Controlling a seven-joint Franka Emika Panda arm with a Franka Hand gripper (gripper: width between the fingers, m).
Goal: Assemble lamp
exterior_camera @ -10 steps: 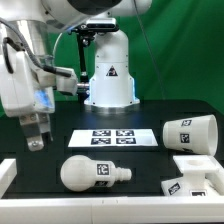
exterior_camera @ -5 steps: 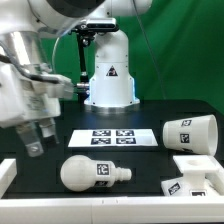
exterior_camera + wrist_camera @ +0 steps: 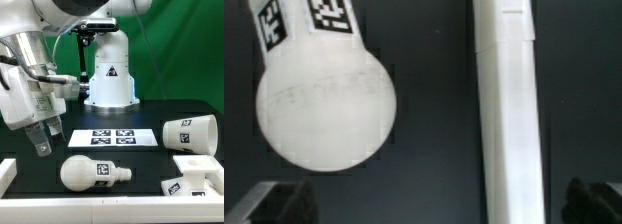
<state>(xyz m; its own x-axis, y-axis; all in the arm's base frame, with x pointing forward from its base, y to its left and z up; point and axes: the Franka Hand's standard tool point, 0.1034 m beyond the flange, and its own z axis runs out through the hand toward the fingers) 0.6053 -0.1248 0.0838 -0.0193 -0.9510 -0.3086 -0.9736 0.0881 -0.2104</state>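
The lamp bulb (image 3: 90, 173) lies on its side on the black table near the front, its tagged neck toward the exterior view's right. In the wrist view the bulb (image 3: 327, 110) shows as a white oval ahead of the jaws. The tapered shade (image 3: 190, 132) lies on its side at the exterior view's right. The boxy base (image 3: 200, 170) sits in front of the shade. My gripper (image 3: 42, 142) hangs open and empty, above the table and to the exterior view's left of the bulb. In the wrist view the gripper (image 3: 430, 205) has dark fingertips (image 3: 269, 205) wide apart, holding nothing.
The marker board (image 3: 112, 137) lies flat mid-table behind the bulb. A white robot pedestal (image 3: 108, 75) stands at the back before a green backdrop. A long white rail (image 3: 509, 110) runs beside the bulb in the wrist view. A white frame edge (image 3: 5, 175) borders the table's left.
The gripper has swung toward the exterior view's right and lowered a little, coming nearer to the bulb. The lamp parts have not moved.
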